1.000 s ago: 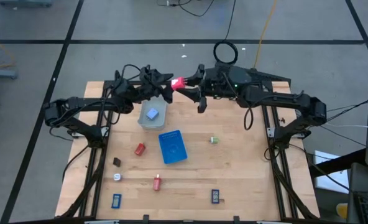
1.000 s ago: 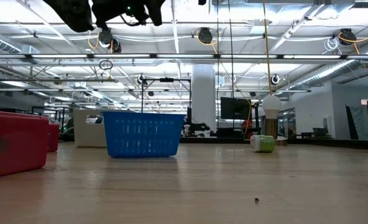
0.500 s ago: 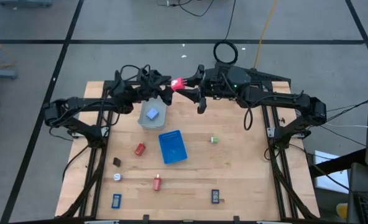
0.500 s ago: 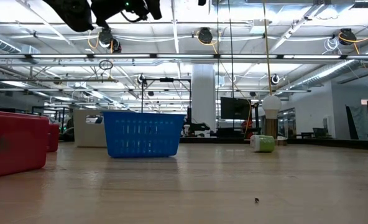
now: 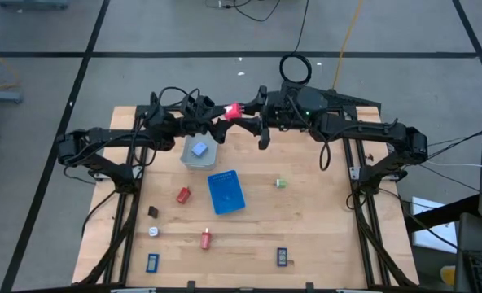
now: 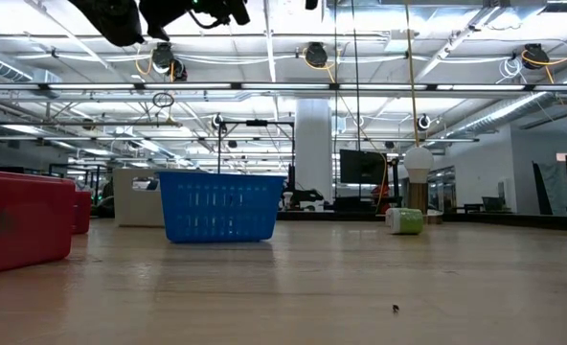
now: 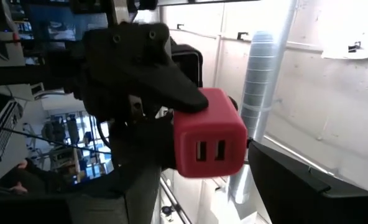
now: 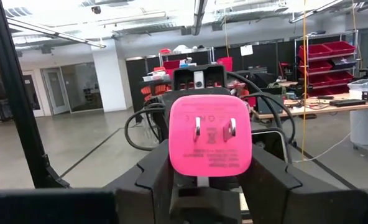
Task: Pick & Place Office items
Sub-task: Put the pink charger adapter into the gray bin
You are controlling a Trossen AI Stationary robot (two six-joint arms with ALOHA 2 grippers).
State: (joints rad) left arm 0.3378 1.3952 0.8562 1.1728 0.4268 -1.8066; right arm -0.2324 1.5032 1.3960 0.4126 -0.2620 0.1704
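Left gripper [image 5: 215, 124] has edged closer to the right gripper [image 5: 243, 112] since the earlier frames; nothing else has shifted. Worktop [image 5: 322, 236] carries the blue basket [image 5: 226, 192] and grey tray [image 5: 200, 151], which holds one pale blue piece [image 5: 199, 149]. Right gripper is clamped on the red charger [image 5: 233, 108], raised above the worktop's far edge; left gripper stands partly open around it, not yet closed. Judged progress: early, one item trayed, some seven small items loose.
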